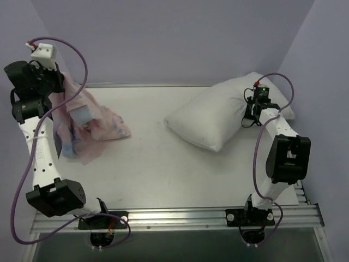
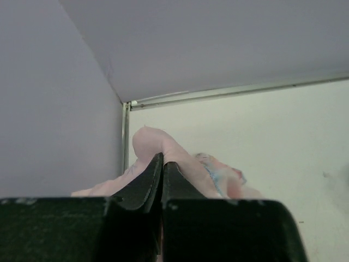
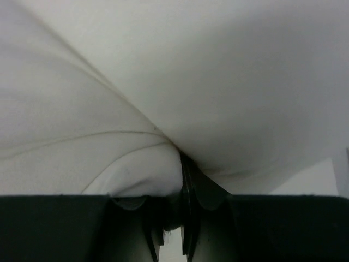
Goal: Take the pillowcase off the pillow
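The thin, limp pillowcase [image 1: 90,123] is being clamped by a fold in the closed left tool [image 2: 162,161]; the soft, yielding pillow [image 1: 218,117] is being pinched by the right tool [image 3: 182,158].

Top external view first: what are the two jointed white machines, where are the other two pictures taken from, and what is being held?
Those are two robot arms, the left arm and the right arm, bolted at the near edge of a table. The top view looks down from above and behind them. The other two pictures come from a camera on each wrist, looking along its claw. The left claw is shut on a pink and blue pillowcase, holding part of it up; the rest lies crumpled on the table's left. The right claw pinches the white pillow, which lies bare on the right, apart from the pillowcase.
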Tool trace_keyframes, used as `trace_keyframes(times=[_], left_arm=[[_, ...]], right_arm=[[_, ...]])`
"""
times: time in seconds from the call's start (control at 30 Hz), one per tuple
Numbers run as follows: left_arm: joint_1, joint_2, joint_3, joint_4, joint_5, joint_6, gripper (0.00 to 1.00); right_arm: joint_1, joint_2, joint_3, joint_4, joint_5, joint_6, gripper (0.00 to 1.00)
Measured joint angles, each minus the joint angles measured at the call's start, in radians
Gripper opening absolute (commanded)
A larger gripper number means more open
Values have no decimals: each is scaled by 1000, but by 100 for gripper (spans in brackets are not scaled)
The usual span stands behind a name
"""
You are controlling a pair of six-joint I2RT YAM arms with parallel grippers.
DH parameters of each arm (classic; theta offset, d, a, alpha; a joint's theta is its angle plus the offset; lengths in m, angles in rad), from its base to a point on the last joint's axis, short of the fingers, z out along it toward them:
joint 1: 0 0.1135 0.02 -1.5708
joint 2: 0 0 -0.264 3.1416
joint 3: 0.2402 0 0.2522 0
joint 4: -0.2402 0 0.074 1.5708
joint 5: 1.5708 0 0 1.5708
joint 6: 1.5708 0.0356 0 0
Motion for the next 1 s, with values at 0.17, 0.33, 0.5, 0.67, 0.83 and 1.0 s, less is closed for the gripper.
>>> trace_keyframes(times=[0.17, 0.33, 0.5, 0.67, 0.83, 1.0], left_arm=[[-183, 46, -120, 9, -21, 62, 2], [-381, 184, -103, -18, -48, 81, 2], [-474, 275, 84, -95, -34, 51, 2], [-521, 190, 144, -136, 163, 2, 2], [-742, 61, 120, -285, 353, 123, 2], [-879, 29, 79, -385, 428, 254, 68]], right_arm=[[134, 0, 3, -3, -34, 12, 0], [174, 0, 0, 10, -105, 59, 0], [163, -4, -58, 92, -171, 153, 0], [217, 108, 134, 24, -186, 210, 0], [412, 359, 606, -51, -169, 172, 0], [611, 402, 740, -85, -165, 134, 55]])
